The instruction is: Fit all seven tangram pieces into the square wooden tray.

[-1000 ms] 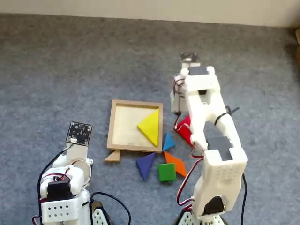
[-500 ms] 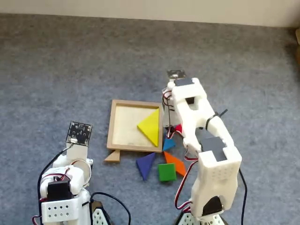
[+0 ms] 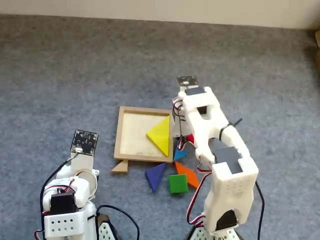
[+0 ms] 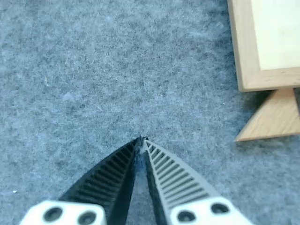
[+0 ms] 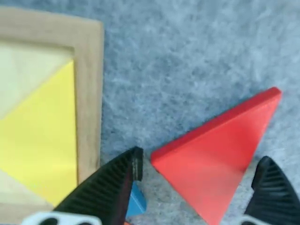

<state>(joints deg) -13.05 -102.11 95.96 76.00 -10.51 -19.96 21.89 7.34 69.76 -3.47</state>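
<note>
Right arm: my right gripper (image 5: 201,164) is standing wide, jaws straddling the red triangle (image 5: 220,150). That piece is lying on the grey carpet (image 5: 187,56) just beside the tray (image 5: 89,93), outside its rim. Cannot tell whether the fingers are touching it. The yellow triangle (image 5: 42,140) is sitting inside the tray against that same rim. The blue triangle (image 3: 180,154), purple triangle (image 3: 155,174), orange piece (image 3: 187,173) and green square (image 3: 178,183) are lying clustered on the carpet by the tray's near edge.

Left arm: my left gripper (image 4: 142,139) is holding nothing, tips pressed together over the carpet. It is near the pale wooden triangle (image 4: 274,119), whose point is meeting the tray's outer edge.
</note>
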